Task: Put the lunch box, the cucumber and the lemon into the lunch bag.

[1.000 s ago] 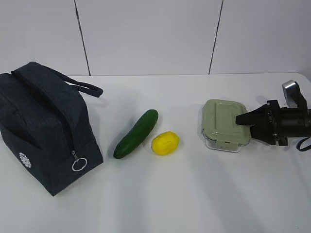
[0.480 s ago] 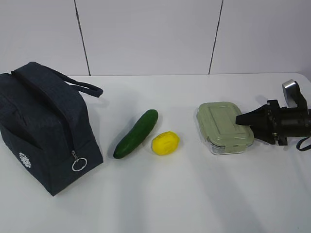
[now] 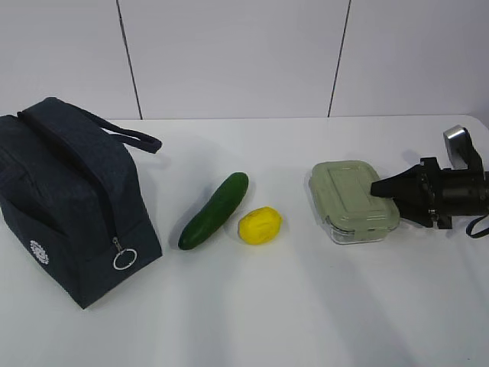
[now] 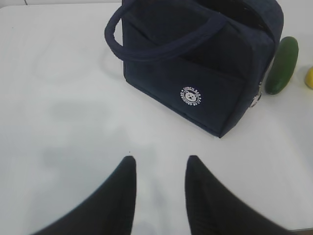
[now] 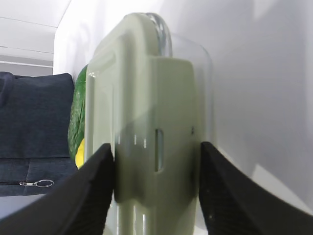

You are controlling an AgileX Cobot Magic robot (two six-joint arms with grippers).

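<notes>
The sage-lidded lunch box [image 3: 348, 199] sits at the right of the table, and my right gripper [image 3: 377, 189] is still part open around its right end. In the right wrist view its two fingers flank the lunch box [image 5: 146, 98] from both sides around my right gripper [image 5: 155, 146]. The dark green cucumber [image 3: 215, 210] and yellow lemon [image 3: 260, 225] lie side by side mid-table. The navy lunch bag [image 3: 69, 206] stands at the left, its zipper closed as far as I can see. My left gripper [image 4: 159, 160] hangs open over bare table, short of the lunch bag [image 4: 195, 58].
The white table [image 3: 306, 306] ends at a white panelled wall behind. The bag's ring pull [image 3: 124, 258] hangs on its near end. The left wrist view catches the cucumber [image 4: 282, 66] and a sliver of lemon [image 4: 309, 78] right of the bag.
The lunch box has shifted a little to the left and settled flatter between the right gripper's fingers. The right jaws closed slightly. The left gripper has not moved.
</notes>
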